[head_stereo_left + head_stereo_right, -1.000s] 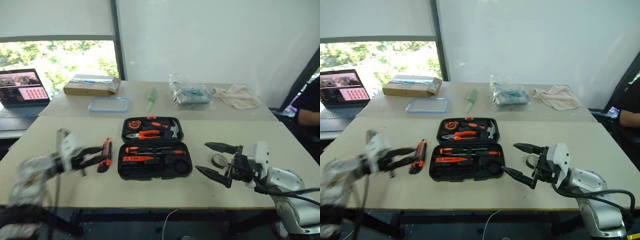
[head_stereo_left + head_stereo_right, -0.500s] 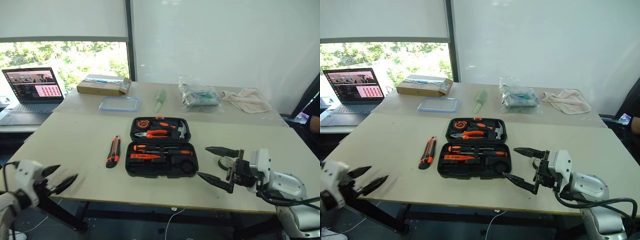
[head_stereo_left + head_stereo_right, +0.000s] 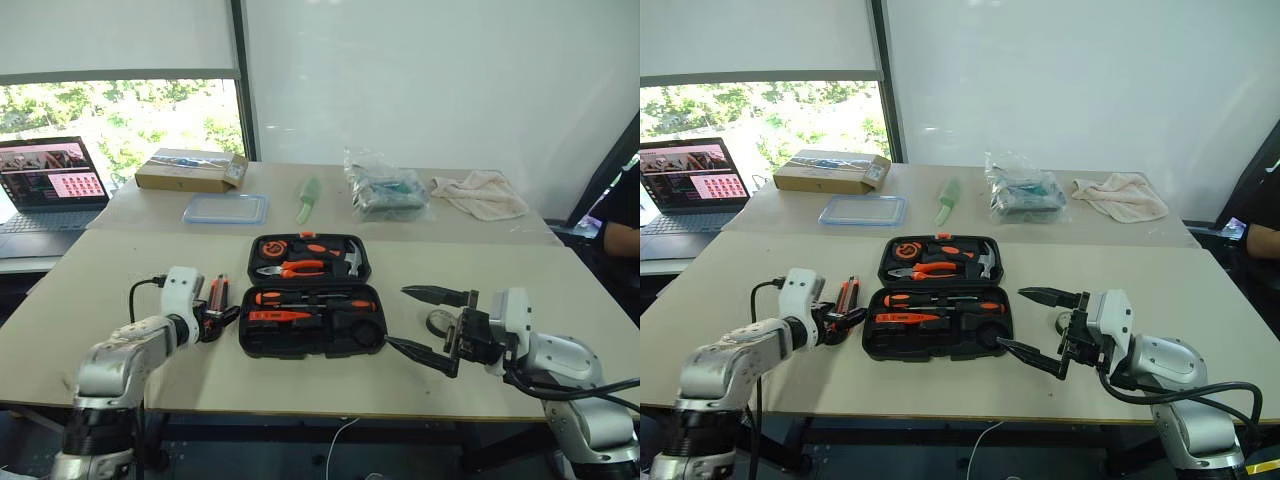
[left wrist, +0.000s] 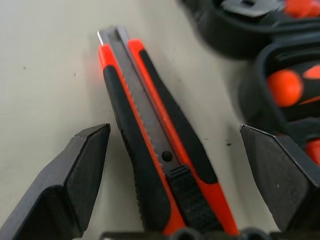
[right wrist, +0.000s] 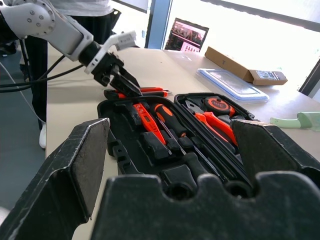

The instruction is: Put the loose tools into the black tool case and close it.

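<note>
Leftmost, the left claw (image 4: 172, 165) is spread wide and released, its two fingers (image 4: 75, 175) set to either side of the utility knife (image 4: 150, 145), which lies flat on the counter (image 3: 120, 270) between them; neither finger touches the knife. Just beyond this claw's far finger sits the black tool case (image 3: 310, 300), lying open beside the knife. In the case's near half are two screwdrivers (image 3: 300, 298) with orange and black handles and a small orange tester screwdriver (image 3: 275, 316); in its far half, away from both claws, rest orange-handled pliers (image 3: 290, 269), a round tape measure (image 3: 270, 247) and a hammer (image 3: 350, 258). Right of the case, the right claw (image 3: 428, 325) hovers above the counter, also released and wide open, grasping nothing, pointing toward the case's right edge. Between its fingers, lower down on the counter, lies a small tape roll (image 3: 439, 322).
</note>
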Tool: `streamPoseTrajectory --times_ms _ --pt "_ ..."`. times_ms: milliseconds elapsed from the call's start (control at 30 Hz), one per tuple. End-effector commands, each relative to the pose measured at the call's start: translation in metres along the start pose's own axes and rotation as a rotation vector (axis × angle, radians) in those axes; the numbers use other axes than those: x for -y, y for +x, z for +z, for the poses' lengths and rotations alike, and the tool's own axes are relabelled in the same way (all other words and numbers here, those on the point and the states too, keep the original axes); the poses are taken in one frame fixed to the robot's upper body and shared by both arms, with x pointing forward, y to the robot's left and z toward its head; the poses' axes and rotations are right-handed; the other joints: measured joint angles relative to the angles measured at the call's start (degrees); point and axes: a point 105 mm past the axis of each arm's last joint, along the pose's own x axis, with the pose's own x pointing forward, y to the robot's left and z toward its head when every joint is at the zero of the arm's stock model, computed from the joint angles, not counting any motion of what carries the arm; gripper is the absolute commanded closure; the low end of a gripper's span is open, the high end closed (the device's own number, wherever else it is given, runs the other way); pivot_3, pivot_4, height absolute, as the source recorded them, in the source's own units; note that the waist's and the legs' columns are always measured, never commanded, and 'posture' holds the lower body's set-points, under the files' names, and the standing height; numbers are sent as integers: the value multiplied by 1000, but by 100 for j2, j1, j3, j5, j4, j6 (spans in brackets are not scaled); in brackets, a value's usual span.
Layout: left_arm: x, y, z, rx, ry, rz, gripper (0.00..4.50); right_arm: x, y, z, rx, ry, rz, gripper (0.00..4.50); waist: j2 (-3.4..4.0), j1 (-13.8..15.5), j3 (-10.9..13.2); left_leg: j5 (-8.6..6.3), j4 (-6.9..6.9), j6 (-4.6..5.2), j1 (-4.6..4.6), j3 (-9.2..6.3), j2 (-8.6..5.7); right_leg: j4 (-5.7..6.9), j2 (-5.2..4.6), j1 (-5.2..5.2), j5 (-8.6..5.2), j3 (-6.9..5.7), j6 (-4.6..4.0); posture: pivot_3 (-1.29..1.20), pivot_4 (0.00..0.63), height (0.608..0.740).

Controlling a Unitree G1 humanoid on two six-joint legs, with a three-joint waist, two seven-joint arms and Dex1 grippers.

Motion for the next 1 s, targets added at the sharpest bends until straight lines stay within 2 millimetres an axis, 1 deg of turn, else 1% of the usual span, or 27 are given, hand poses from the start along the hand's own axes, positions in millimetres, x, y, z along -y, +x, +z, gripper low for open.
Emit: streamPoseTrajectory --times_ms 33,167,200,233,300,333,367,400,433,467,500,533,567,667,733,800,900,1000 --pt "2 7 -9 -64 -1 12 683 1 3 13 34 -29 -7 0 0 12 0 -8 1 14 2 0 -1 2 -1 1 1 1 0 0 150 740" --pt "0 5 -12 -71 -5 2 2192 2 1 14 32 -29 -23 0 0 33 0 -13 1 22 11 1 0 8 -6 5 2 1 -1 0 150 740" --pt "-4 3 -13 -66 -22 6 2345 1 1 14 31 -29 -26 0 1 34 0 -13 1 22 11 1 0 8 -6 5 2 2 -1 0 150 740" --pt "-8 1 -11 -46 -29 4 2761 1 0 13 30 -28 -29 0 1 35 0 -12 1 22 11 1 0 8 -7 5 1 2 -1 0 150 740" --pt "-14 -4 -2 18 -44 -17 2771 1 0 13 28 -28 -33 0 1 33 0 -12 1 20 10 2 1 7 -7 4 1 2 -2 0 150 740" --pt "-22 -9 5 58 -36 -20 2771 1 -1 13 27 -28 -36 0 1 27 0 -11 1 19 10 2 1 6 -7 4 1 2 -2 0 150 740" --pt "-27 -15 21 128 -7 -63 2771 1 -2 13 24 -28 -39 0 0 16 0 -9 1 16 10 3 2 6 -6 3 1 2 -3 0 150 740" --pt "-26 -23 38 203 46 -133 2771 1 -3 13 21 -27 -42 0 -1 7 1 -8 0 14 8 3 3 6 -3 1 0 2 -3 0 150 740" --pt "-24 -28 48 251 89 -186 2771 1 -4 13 19 -27 -44 0 -4 2 3 -8 1 13 2 3 3 6 0 -6 0 0 -5 0 150 740" --pt "-7 -38 63 308 214 -335 2771 1 -5 13 13 -27 -45 0 -7 2 5 -3 1 5 -7 5 3 8 3 -15 0 -2 -8 0 150 740" --pt "11 -46 68 311 326 -483 2771 1 -7 13 7 -26 -46 0 -8 12 7 9 1 -17 -14 4 3 6 5 -20 2 -7 -11 0 150 740" --pt "25 -51 68 288 423 -602 2771 1 -9 12 1 -26 -47 0 -9 35 7 10 1 -17 -17 3 5 4 4 -21 1 -10 -12 0 150 740" --pt "33 -54 66 267 482 -677 2771 1 -10 12 -3 -25 -47 0 -9 58 7 9 2 -18 -20 6 4 2 3 -20 0 -13 -13 0 150 740" --pt "69 -57 52 149 722 -938 2771 1 -13 10 -16 -25 -52 0 1 129 8 6 4 -13 -19 8 -4 -7 -14 -10 -1 -15 -9 0 150 740" --pt "79 -56 47 113 805 -1011 2771 1 -14 10 -19 -25 -53 0 1 127 7 0 8 -2 -18 14 -10 -13 -16 -3 0 -7 -3 0 150 740" --pt "93 -44 44 84 852 -1035 2771 1 -14 10 -21 -24 -60 0 0 106 8 -10 12 16 -23 18 -15 -18 -6 -5 2 -1 1 0 150 740" --pt "116 -23 32 32 906 -1042 2771 -2 -13 11 -21 -22 -70 0 -3 94 9 -15 17 28 -30 11 -10 -17 9 -9 3 -3 4 0 150 740" --pt "124 -12 24 10 898 -1021 2771 -3 -14 11 -23 -21 -79 0 -2 55 9 -16 15 30 -28 9 -9 -17 13 -9 3 0 3 0 150 740"
